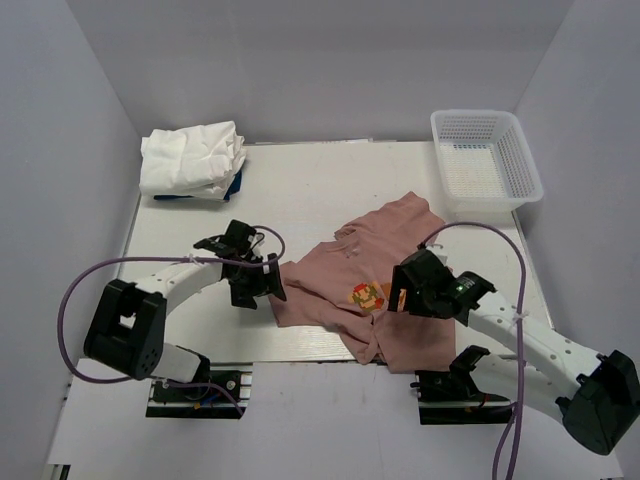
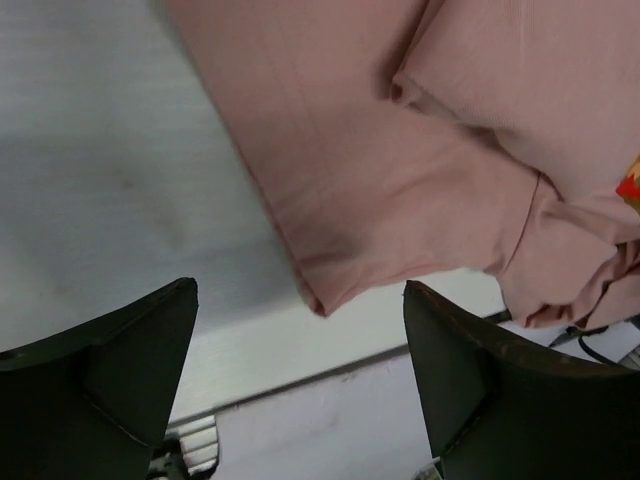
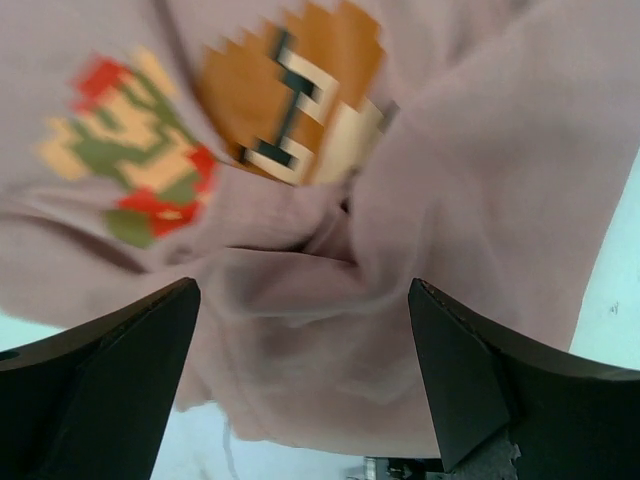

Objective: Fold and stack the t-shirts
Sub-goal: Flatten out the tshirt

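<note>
The dusty pink t-shirt [image 1: 345, 275] lies crumpled in the middle of the table, its cartoon print [image 1: 368, 295] facing up. My left gripper [image 1: 262, 284] is open at the shirt's left edge; in the left wrist view [image 2: 300, 335] a corner of the pink shirt [image 2: 340, 200] lies between the fingertips, which hold nothing. My right gripper [image 1: 400, 292] is open just right of the print; in the right wrist view [image 3: 300, 340] it hovers over bunched folds of the pink shirt [image 3: 470, 180] below the print [image 3: 290, 90]. Folded white t-shirts [image 1: 192, 158] are stacked at the back left.
A white plastic mesh basket [image 1: 485, 160] stands at the back right. Something blue [image 1: 236, 185] peeks out beneath the white stack. The table's near edge [image 2: 300, 375] runs close below the left gripper. Purple cables loop beside both arms.
</note>
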{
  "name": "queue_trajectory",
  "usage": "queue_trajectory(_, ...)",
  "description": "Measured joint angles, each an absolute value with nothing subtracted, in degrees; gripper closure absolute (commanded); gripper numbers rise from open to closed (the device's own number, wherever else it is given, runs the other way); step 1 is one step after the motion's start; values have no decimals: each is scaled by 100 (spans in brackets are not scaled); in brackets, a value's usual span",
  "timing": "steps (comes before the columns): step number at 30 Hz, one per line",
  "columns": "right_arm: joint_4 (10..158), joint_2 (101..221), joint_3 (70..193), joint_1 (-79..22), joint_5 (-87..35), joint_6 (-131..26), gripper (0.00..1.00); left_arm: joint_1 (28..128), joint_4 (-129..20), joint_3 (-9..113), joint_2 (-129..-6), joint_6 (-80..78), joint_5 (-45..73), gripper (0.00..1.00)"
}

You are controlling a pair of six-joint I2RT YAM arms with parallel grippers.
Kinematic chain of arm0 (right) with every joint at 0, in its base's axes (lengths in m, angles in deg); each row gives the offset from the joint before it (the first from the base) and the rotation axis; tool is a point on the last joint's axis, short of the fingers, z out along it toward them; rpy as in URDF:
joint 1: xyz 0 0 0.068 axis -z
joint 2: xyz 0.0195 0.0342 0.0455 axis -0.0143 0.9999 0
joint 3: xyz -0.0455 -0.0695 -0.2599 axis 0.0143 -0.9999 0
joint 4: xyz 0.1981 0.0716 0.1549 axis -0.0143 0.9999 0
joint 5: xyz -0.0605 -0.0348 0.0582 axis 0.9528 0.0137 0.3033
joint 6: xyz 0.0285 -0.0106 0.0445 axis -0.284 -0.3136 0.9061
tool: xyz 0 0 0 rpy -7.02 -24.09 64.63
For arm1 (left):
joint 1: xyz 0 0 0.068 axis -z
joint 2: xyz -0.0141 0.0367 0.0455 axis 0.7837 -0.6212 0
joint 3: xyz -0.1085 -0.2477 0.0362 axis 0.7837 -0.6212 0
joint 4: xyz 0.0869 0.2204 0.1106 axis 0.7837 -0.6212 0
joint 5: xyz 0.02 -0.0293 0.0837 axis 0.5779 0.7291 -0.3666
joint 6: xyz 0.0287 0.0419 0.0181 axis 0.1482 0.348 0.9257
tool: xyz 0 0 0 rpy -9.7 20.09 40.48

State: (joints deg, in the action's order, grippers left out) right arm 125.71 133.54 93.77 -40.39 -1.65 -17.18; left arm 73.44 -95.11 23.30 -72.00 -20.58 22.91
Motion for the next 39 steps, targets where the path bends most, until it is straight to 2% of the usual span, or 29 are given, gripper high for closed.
queue_trajectory(6, 12361, 13727, 8730, -3989, -414, -1633, 10, 7731, -9047, 2431, -7705, -2262, 2153, 9)
queue_trajectory(11, 11734, 14707, 8771, -3877, -630, -1998, 10, 7886, -9023, 2632, -7733, -2299, 1878, 8)
queue_trajectory(15, 11520, 15760, 9447, -3779, -624, -2498, 10, 7891, -9174, 2704, -7484, -2316, 1742, 6)
queue_trajectory(24, 10425, 18545, 12330, -3619, -904, -3768, 10, 7858, -9919, 2711, -6610, -2546, 1222, 1)
queue_trajectory(27, 10458, 18580, 12559, -3611, -869, -4017, 10, 7823, -10304, 2711, -6433, -2773, 805, 1)
queue_trajectory(32, 10923, 17832, 12572, -3608, -665, -4190, 10, 7622, -10813, 2748, -6232, -3164, -85, 1)
queue_trajectory(36, 11019, 17146, 12627, -3615, -901, -4144, 10, 7183, -11032, 3093, -6758, -3228, -629, 1)
queue_trajectory(39, 11002, 17144, 12889, -3691, -1216, -4009, 10, 6680, -10815, 3502, -7412, -3228, -797, 1)
